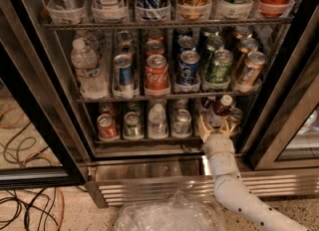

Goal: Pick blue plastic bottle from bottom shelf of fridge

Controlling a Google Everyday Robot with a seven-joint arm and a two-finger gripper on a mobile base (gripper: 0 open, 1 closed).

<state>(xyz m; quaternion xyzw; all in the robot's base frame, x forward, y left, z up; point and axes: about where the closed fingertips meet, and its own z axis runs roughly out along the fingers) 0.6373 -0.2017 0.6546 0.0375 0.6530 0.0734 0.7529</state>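
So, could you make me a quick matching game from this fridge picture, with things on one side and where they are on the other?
Things:
1. blue plastic bottle
2. clear water bottle
3. gripper
4. steel grille

Places:
A. middle shelf, far left
B. along the base of the fridge
C. bottom shelf, right side
D. at the bottom shelf's front edge, right up against the blue plastic bottle

Pairs: 1-C, 2-A, 3-D, 4-B

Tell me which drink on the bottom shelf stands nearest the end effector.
The white-capped blue plastic bottle: the end effector sits at its base, centred on it, unlike the cans.
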